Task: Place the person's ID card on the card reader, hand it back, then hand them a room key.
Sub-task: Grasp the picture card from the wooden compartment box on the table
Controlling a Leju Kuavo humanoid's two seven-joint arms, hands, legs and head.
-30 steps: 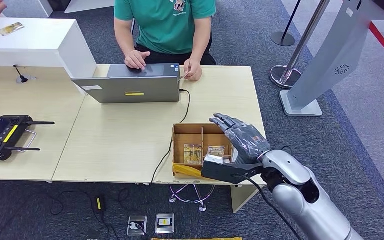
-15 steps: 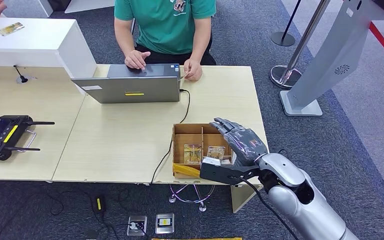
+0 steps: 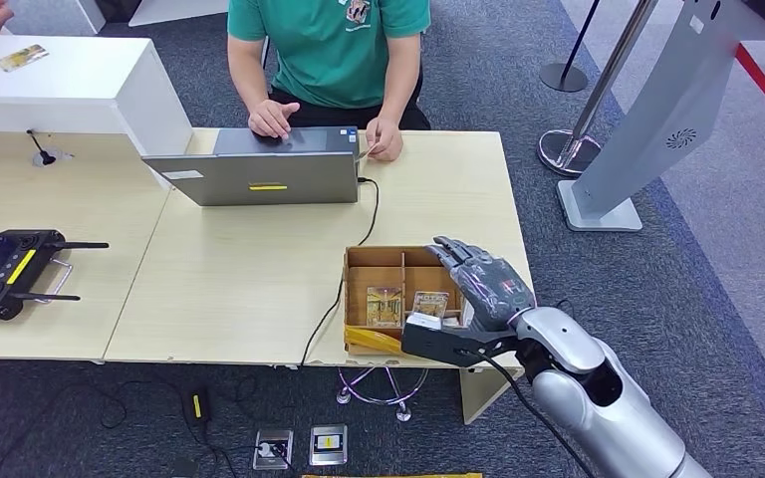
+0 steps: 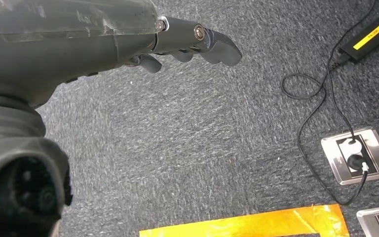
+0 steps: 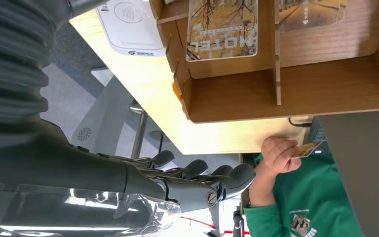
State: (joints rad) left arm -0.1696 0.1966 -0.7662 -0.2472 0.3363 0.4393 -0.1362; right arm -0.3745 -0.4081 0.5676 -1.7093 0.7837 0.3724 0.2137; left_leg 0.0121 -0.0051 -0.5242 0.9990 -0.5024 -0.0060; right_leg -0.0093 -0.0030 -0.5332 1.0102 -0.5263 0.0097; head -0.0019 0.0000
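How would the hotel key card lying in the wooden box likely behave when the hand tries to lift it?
The hotel key card looks thin and flat, so probably light and stiff. Lying flat on the wooden box floor between dividers, it likely resists a pinch and may slide first.

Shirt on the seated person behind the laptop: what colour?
Green short-sleeved shirt, clearest in the head view.

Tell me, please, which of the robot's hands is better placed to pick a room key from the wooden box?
The right hand: it hovers open over the wooden box holding the hotel key cards. The left hand hangs over the carpet.
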